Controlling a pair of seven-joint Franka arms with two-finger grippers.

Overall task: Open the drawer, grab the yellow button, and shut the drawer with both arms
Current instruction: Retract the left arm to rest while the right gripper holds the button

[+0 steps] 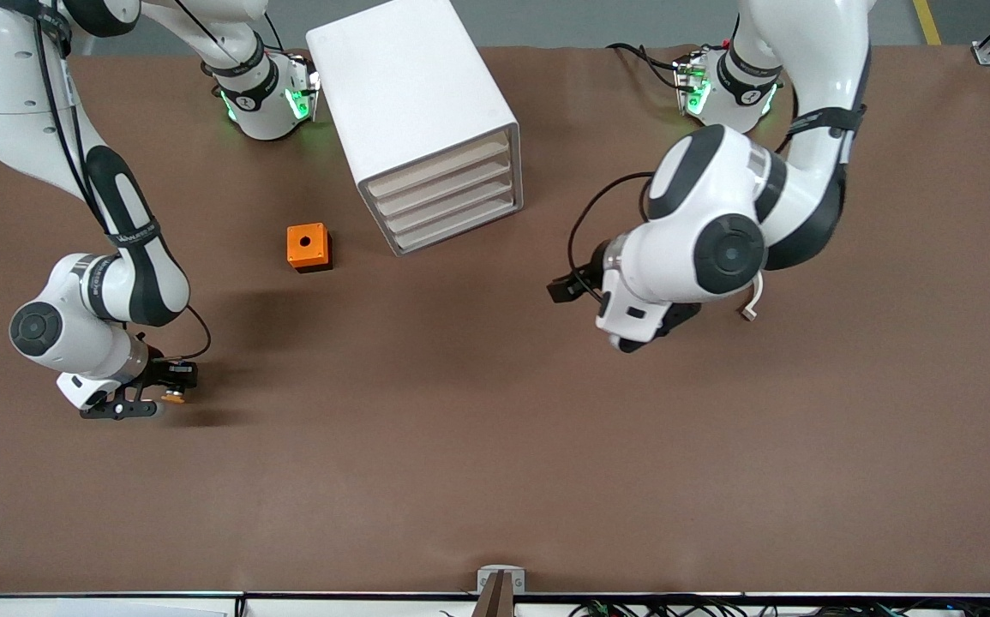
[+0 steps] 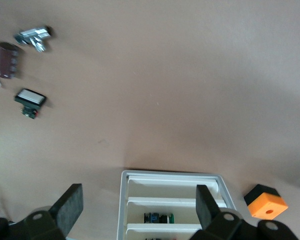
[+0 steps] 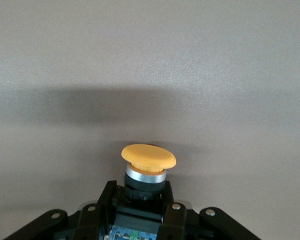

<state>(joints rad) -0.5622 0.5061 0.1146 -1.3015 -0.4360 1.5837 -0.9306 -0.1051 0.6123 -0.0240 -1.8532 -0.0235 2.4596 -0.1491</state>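
Observation:
The white cabinet (image 1: 413,94) stands at the back middle, and its uppermost drawer (image 1: 439,167) sits flush with the three below. My right gripper (image 1: 160,396) is low over bare table at the right arm's end, shut on the button (image 1: 173,396). In the right wrist view the fingers (image 3: 172,207) clamp the black body and the orange cap (image 3: 148,156) sticks out. My left gripper (image 1: 565,287) hangs open and empty over the table in front of the drawers. In the left wrist view its fingers (image 2: 70,206) stand wide apart, facing the cabinet front (image 2: 171,175).
An orange cube with a hole (image 1: 309,247) sits beside the cabinet toward the right arm's end and also shows in the left wrist view (image 2: 266,202). That view shows small loose parts on the table (image 2: 30,102), and a blue-and-green part (image 2: 158,218) in a lower drawer.

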